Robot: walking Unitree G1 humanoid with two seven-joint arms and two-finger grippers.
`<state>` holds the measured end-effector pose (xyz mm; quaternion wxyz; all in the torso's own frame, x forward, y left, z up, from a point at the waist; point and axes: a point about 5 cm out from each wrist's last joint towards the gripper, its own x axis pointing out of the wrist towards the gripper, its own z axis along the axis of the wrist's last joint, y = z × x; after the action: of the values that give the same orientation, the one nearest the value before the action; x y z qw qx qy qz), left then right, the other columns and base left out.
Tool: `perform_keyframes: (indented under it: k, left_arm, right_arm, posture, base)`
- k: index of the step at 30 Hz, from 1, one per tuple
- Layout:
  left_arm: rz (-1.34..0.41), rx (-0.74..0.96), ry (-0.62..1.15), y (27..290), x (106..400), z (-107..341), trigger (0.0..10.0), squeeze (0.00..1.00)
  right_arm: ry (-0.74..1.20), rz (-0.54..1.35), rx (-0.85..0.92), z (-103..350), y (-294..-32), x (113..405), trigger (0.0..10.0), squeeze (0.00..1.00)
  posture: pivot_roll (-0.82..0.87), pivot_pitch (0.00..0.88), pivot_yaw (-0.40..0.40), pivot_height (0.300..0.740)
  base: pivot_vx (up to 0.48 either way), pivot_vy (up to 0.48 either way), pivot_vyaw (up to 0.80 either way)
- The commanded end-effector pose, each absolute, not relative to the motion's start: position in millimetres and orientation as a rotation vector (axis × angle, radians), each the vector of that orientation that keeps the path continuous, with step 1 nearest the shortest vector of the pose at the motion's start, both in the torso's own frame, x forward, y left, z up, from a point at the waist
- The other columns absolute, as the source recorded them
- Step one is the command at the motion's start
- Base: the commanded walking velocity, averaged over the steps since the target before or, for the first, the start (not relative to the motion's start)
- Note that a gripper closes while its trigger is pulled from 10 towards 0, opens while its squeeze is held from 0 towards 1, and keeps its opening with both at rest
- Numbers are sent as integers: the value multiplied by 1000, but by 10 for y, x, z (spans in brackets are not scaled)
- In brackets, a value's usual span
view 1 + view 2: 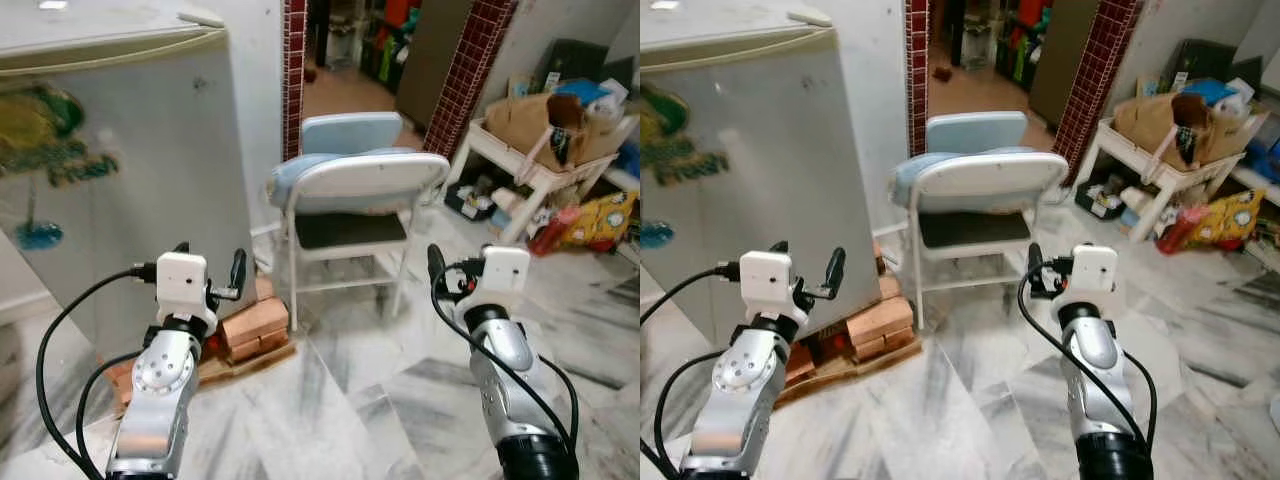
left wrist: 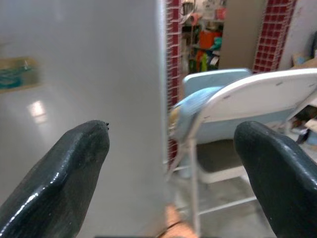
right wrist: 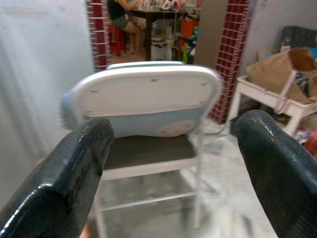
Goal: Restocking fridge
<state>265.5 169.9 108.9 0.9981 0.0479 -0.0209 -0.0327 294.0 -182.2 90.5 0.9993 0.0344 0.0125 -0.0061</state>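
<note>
A small grey fridge (image 1: 130, 170) with its door shut and colourful stickers on the front stands at the left, raised on bricks (image 1: 255, 325). My left gripper (image 1: 210, 262) is held up in front of the fridge's right edge, open with nothing between its fingers; in the left wrist view the left gripper (image 2: 168, 168) looks along the fridge's front door (image 2: 89, 74). My right gripper (image 1: 468, 268) is raised at the right, open and holding nothing. In the right wrist view the right gripper (image 3: 173, 168) faces the back of a folding chair (image 3: 148, 94).
A white folding chair (image 1: 360, 185) with pale blue cushions stands just right of the fridge, before a doorway with red tiled pillars (image 1: 470, 70). A white rack (image 1: 530, 170) with a paper bag and clutter is at the far right. A person (image 3: 121, 15) sits at a table beyond the doorway. The marble floor (image 1: 380, 400) lies open ahead.
</note>
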Motion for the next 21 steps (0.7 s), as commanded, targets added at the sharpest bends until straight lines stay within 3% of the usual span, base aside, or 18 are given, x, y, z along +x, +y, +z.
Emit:
perform_keyframes:
  k: [1,8,9,10,21]
  left_arm:
    - [-66,93,-36,1734,2647,1088,10000,0]
    - [-90,100,-32,1665,2647,1076,10000,0]
    - [-98,100,-31,1645,2641,1072,10000,0]
    - [-102,100,-29,1637,2638,1068,10000,0]
    - [-150,137,-23,1580,2607,1059,10000,0]
  right_arm:
    - [10,10,62,946,-1778,2961,10000,0]
    - [8,14,68,945,-1759,2980,10000,0]
    - [8,18,75,944,-1745,2983,10000,816]
    - [7,19,77,944,-1737,2984,10000,1000]
    - [6,21,83,927,-1681,3001,10000,1000]
  posture:
    - [93,0,-39,740]
    - [95,0,-39,740]
    - [97,0,-39,740]
    - [97,0,-39,740]
    - [112,0,-31,740]
  base:
    - [0,480,-738]
    - [0,480,-619]
    - [0,480,-419]
    - [0,480,-406]
    - [0,480,-74]
